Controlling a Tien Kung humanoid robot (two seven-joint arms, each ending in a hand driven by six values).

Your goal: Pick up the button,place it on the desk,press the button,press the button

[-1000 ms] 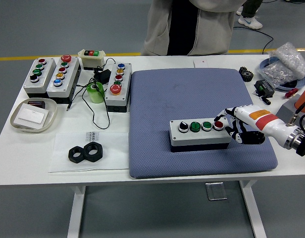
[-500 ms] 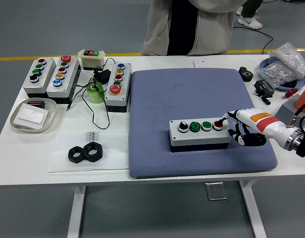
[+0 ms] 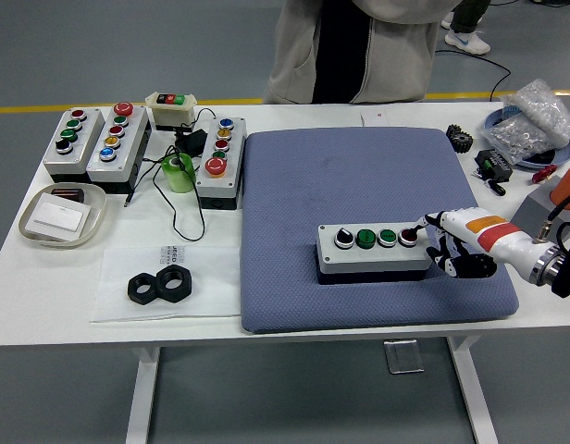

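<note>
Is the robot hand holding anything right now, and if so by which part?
Nothing is held. The right robot hand only points one fingertip at the red button on the grey four-button control box; its other fingers are curled.

I take the pad [image 3: 359,194] as my landmark. On its near middle part sits the button box [image 3: 374,250], with my right hand [image 3: 456,245] just right of it, on the pad. Left of the pad stand three more control boxes [image 3: 114,139], a dish [image 3: 63,215] and two nuts [image 3: 160,285]. Behind the pad a person [image 3: 359,46] stands. Right of the pad lies a bag [image 3: 535,116].
</note>
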